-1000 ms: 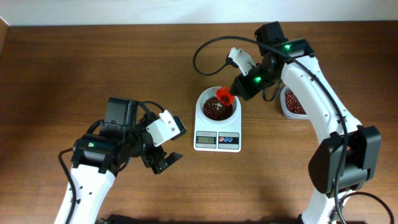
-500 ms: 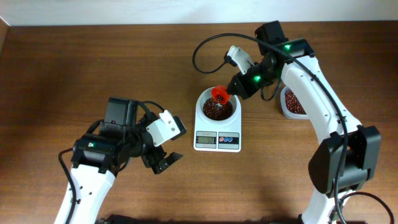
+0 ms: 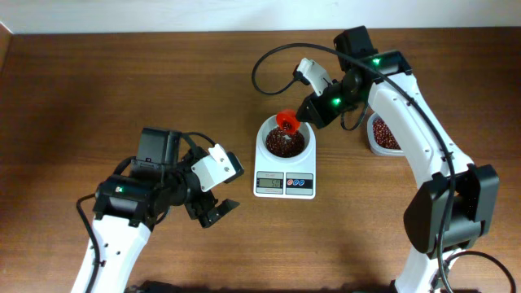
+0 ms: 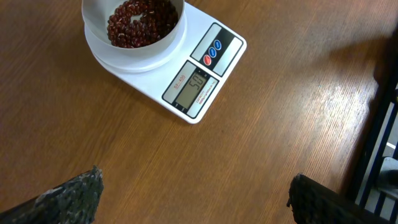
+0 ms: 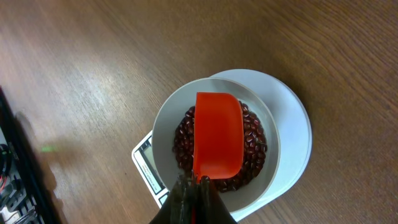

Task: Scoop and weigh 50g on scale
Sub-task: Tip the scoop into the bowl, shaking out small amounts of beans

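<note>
The white scale (image 3: pixel 284 174) stands mid-table, and its round bowl (image 3: pixel 285 142) holds a heap of dark red-brown beans (image 3: pixel 284 146). My right gripper (image 3: pixel 307 113) is shut on the handle of an orange-red scoop (image 3: pixel 286 123), which hangs over the bowl's far rim. In the right wrist view the scoop (image 5: pixel 217 141) is above the beans (image 5: pixel 252 140) and looks empty, with my right gripper (image 5: pixel 196 182) shut on its handle. My left gripper (image 3: pixel 216 185) stands open over bare wood, left of the scale. The left wrist view shows the scale (image 4: pixel 200 88) and its beans (image 4: pixel 139 22) ahead of the wide-apart fingers (image 4: pixel 74 193).
A clear tub (image 3: pixel 383 135) with more beans stands on the table right of the scale, partly behind my right arm. A black cable (image 3: pixel 269 69) loops above the scale. The wall edge runs along the table's far side.
The scoop has lifted and shifted slightly away from the bowl's centre toward its far rim. The left arm has not moved.
</note>
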Controlling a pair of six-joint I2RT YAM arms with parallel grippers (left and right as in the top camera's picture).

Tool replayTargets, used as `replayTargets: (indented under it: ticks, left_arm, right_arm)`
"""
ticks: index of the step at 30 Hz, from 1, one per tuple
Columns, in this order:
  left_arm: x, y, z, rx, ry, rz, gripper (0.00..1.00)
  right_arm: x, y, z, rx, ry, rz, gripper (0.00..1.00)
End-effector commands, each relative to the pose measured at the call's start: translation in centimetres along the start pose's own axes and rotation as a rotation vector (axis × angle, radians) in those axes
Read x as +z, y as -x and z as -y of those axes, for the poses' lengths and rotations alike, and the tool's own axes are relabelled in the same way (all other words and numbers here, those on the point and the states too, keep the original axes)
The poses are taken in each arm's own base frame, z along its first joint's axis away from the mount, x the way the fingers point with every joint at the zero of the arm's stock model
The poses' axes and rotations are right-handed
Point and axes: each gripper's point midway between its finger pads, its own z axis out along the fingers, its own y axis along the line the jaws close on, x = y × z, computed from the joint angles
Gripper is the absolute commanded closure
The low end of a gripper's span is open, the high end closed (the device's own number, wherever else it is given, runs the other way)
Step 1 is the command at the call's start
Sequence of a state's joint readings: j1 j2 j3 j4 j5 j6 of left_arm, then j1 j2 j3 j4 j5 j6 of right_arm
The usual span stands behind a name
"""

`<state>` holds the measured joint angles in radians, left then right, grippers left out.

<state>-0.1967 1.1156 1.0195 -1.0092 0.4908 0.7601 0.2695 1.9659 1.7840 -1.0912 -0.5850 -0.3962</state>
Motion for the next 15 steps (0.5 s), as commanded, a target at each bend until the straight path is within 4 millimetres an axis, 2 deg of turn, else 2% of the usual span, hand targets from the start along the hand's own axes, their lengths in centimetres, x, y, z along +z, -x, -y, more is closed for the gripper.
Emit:
replayTargets:
  ticks: [1,6,9,11,13,15]
  left_arm:
    - [-0.4,0.7,-0.1,0.019,0.002,0.025,0.01]
    - [-0.4,0.7,-0.1,0.019,0.002,0.025,0.01]
    - [-0.4,0.7,-0.1,0.019,0.002,0.025,0.01]
    - [-0.4,0.7,-0.1,0.019,0.002,0.025,0.01]
    - [-0.4,0.7,-0.1,0.019,0.002,0.025,0.01]
    - [-0.4,0.7,-0.1,0.019,0.002,0.025,0.01]
  right_arm:
    - [-1.8,1.6,-1.0,-0.051,-0.016,0.057,0.96]
    - [-1.8,1.7,-0.9,-0.085,-0.019,0.062,0.96]
    - [-1.9,1.7,-1.9,0.03,0.049,0.074,0.96]
    - [-2.9,1.5,-2.7,0.076,0.149,0.099,0.96]
    - [-4.4,0.9,-1.9,0.149,0.203,0.127,0.96]
    - [-6.0,-0.4,-0.1,0.239,0.2,0.128,0.96]
